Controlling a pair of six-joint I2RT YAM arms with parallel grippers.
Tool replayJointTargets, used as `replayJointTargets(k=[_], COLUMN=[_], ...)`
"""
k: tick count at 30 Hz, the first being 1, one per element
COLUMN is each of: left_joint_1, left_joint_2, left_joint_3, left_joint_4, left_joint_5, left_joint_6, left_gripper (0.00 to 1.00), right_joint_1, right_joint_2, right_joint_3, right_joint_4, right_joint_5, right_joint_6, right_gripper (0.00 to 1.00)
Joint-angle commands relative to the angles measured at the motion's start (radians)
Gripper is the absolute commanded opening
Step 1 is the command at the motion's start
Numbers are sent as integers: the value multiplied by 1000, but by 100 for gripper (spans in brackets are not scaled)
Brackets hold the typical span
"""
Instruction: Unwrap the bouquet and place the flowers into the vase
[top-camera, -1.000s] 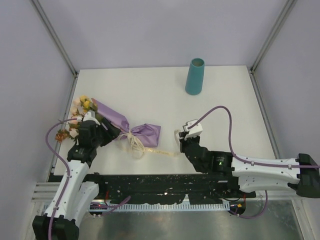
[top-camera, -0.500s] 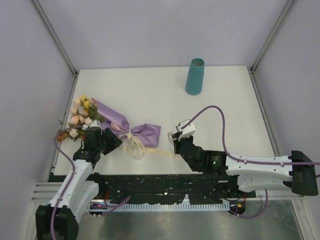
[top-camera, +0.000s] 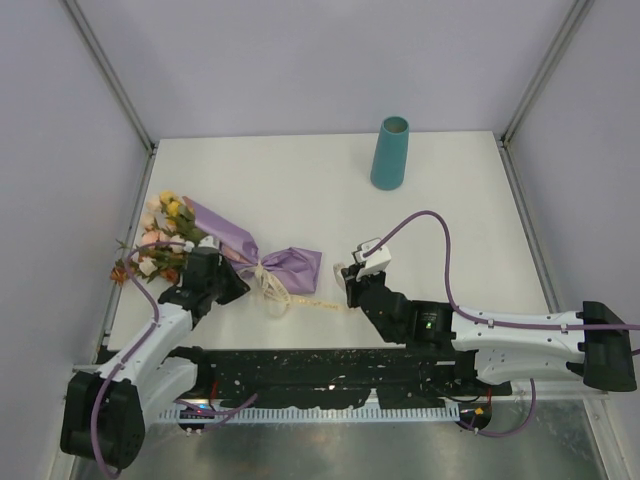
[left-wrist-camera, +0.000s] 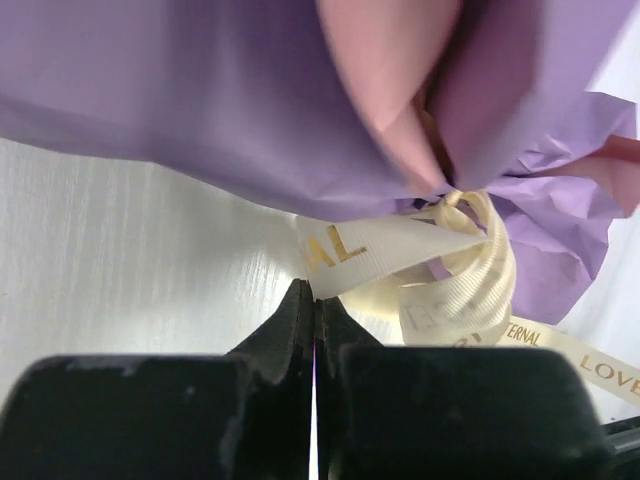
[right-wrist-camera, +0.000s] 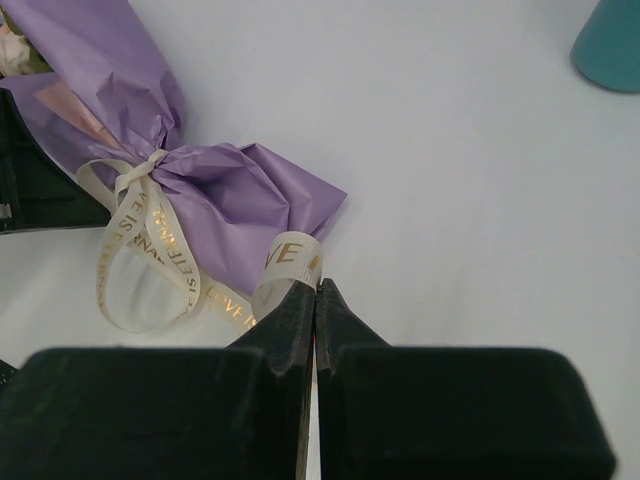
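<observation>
The bouquet (top-camera: 243, 243) lies on its side at the table's left, wrapped in purple paper (right-wrist-camera: 215, 195) with a pink inside (left-wrist-camera: 385, 80). Its flowers (top-camera: 160, 228) stick out at the upper left end. A cream ribbon (top-camera: 268, 284) with gold lettering is tied in a bow round the neck. My left gripper (top-camera: 232, 287) sits just below the neck, shut on one end of the ribbon (left-wrist-camera: 340, 245). My right gripper (top-camera: 350, 296) is shut on the other ribbon tail (right-wrist-camera: 292, 258), right of the bouquet. The teal vase (top-camera: 390, 153) stands upright at the back.
The white table (top-camera: 300, 190) is walled on the left, back and right. A black rail (top-camera: 320, 365) runs along the near edge between the arm bases. The vase's base (right-wrist-camera: 612, 40) shows at the right wrist view's top right corner.
My left gripper has come down by the bouquet's neck and shut on the ribbon. The right gripper shifted slightly left, still pinching its tail.
</observation>
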Motion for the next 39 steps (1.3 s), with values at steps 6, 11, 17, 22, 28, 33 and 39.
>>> replayJointTargets(k=[6,11,17,22,28,33,39], left_joint_1=[-12,-17,-15,-15,-15,-15,-15], left_joint_2=[-229,-372,-464,-458,-455,-430,-383], left_joint_3=[78,134,210,340,453,568,740], left_joint_4=[-145,-258,-332,-392,-421,-438,-450], left_joint_5=[-123,-184,-221,-231,-281,-372,-349], left_joint_6=[14,7,-1,11,60,112,146], left_gripper=[0,0,0,0,0,0,0], right_joint_1=[-11,-26,-37,-45,-80,-111,-115], right_joint_2=[-28,-20,-5,14,22,-4,-9], right_joint_3=[-11,-24,-34,-38,-34,-46,-58], right_joint_4=[67,70,73,68,-7,-54,-54], right_joint_5=[14,0,-9,-8,28,43,35], right_joint_6=[25,42,59,73,157,208,205], right_gripper=[6,5,5,5,5,5,5])
